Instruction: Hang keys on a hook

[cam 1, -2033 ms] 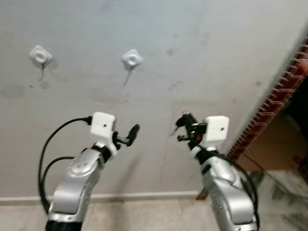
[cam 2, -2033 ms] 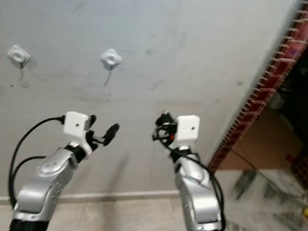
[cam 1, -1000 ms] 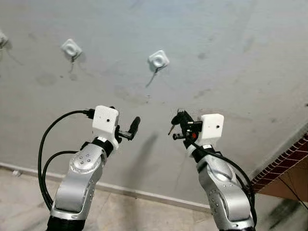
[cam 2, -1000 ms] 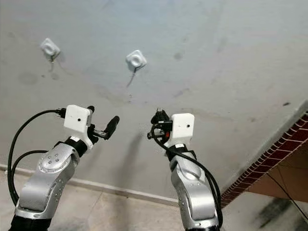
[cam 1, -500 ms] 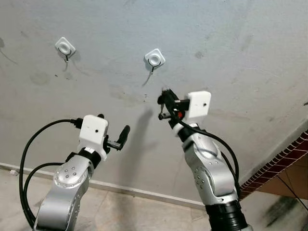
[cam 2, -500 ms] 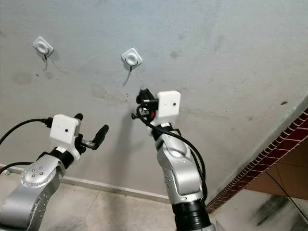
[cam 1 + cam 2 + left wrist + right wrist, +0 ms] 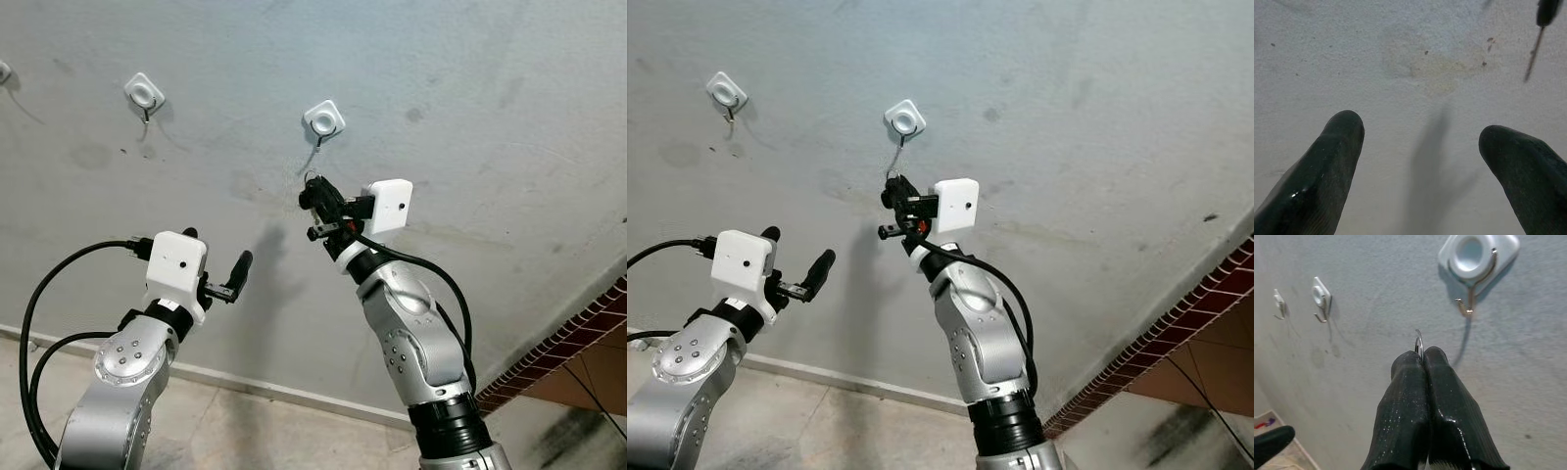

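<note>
Two fingers of right gripper (image 7: 1422, 357) pinch key ring (image 7: 1419, 343) just below hook (image 7: 1471, 296); left gripper (image 7: 1420, 142) spread, empty.

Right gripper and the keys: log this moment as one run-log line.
phase: approach | right gripper: shut on key ring, just below nearest wall hook, not hooked yet | left gripper: open, idle, facing wall

The right arm (image 7: 411, 343) is raised and bent at the elbow, and the right gripper (image 7: 312, 194) is held high, with its 2 black fingers (image 7: 1420, 396) pressed together. The left arm (image 7: 127, 382) is kept lower, and the left gripper (image 7: 238, 274) is pointed forward, with its 2 fingers (image 7: 1327, 161) spread well apart.
</note>
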You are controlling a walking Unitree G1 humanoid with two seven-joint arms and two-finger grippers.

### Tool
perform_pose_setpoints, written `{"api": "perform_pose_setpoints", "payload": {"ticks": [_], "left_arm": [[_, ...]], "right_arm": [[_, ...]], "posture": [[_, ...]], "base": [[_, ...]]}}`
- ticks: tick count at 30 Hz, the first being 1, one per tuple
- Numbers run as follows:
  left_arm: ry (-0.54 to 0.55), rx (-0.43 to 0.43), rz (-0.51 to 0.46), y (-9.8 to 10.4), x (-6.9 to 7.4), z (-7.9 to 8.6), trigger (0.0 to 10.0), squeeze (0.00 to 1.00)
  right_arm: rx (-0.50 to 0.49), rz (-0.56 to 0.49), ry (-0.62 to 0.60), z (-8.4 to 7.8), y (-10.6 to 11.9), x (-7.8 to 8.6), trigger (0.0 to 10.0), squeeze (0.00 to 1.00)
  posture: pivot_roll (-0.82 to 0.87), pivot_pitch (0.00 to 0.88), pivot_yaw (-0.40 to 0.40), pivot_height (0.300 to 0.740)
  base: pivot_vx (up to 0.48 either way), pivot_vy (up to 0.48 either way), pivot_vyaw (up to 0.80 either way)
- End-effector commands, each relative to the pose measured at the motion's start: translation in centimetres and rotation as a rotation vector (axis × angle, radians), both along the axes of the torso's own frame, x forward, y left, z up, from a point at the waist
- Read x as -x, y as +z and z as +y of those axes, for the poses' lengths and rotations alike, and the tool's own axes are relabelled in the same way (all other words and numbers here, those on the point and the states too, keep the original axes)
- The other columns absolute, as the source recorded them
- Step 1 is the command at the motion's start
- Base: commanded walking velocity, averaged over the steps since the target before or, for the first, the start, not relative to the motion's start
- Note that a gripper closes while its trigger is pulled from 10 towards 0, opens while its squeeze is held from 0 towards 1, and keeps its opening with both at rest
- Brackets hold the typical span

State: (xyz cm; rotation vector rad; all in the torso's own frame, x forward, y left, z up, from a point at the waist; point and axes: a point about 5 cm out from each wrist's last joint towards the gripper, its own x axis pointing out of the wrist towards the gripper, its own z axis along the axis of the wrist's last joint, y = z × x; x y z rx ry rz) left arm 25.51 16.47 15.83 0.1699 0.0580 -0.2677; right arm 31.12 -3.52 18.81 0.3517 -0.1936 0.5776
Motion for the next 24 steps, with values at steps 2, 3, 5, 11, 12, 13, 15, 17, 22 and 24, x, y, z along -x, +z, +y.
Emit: {"api": "perform_pose_setpoints", "payload": {"ticks": [2,3,5,11,12,13,15,17,22,24], "left_arm": [[-0.022,-0.002,-0.021,0.7,0.0,-0.2,10.0,0.00],[-0.019,0.014,-0.027,0.8,-0.1,-0.2,10.0,0.00],[-0.025,0.008,-0.028,0.9,-0.2,-0.2,10.0,0.00],[-0.051,0.028,-0.019,0.6,-0.6,-1.1,10.0,0.00],[-0.056,0.028,-0.011,0.5,-0.6,-1.4,10.0,0.00],[-0.057,0.029,-0.009,0.4,-0.5,-1.4,10.0,0.00],[-0.063,0.032,0.000,0.2,-0.5,-1.5,10.0,0.00],[-0.057,0.013,0.005,-0.1,-0.3,-1.2,10.0,0.00],[-0.035,0.016,0.035,-0.7,-0.1,-0.6,10.0,0.00],[-0.038,0.017,0.040,-0.8,0.0,-0.6,10.0,0.00]], "right_arm": [[-0.080,-0.066,0.059,2.4,2.7,0.0,10.0,0.00],[-0.075,-0.070,0.051,2.4,2.7,-0.1,10.0,0.00],[-0.074,-0.066,0.039,2.2,2.5,-0.1,10.0,0.00],[-0.026,-0.041,-0.066,-0.7,0.6,0.6,10.0,0.00],[-0.009,-0.033,-0.095,-1.5,0.1,1.0,10.0,0.00],[-0.005,-0.031,-0.102,-1.7,0.0,1.0,10.0,0.00],[0.013,-0.018,-0.128,-2.8,-0.6,1.7,10.0,0.00],[0.053,0.008,-0.173,-4.6,-1.6,2.9,10.0,0.00],[0.100,0.035,-0.245,-6.9,-2.3,4.6,10.0,0.00],[0.106,0.039,-0.255,-7.2,-2.3,4.8,10.0,0.00]], "posture": [[0.27,0.000,-0.085,0.740],[0.27,0.000,-0.086,0.740],[0.27,0.000,-0.084,0.740],[0.23,0.000,-0.077,0.740],[0.23,0.000,-0.077,0.740],[0.22,0.000,-0.076,0.740],[0.22,0.000,-0.074,0.740],[0.22,0.000,-0.074,0.740],[0.17,0.000,-0.066,0.740],[0.17,0.000,-0.066,0.740]], "base": [[0.000,0.000,0.00],[0.000,0.000,0.00],[0.000,0.000,0.00],[0.000,0.000,0.00],[0.000,0.000,0.00],[0.000,0.000,0.00],[0.000,0.000,0.00],[0.000,0.000,0.00],[0.000,0.000,0.00],[0.000,0.000,0.00]]}}
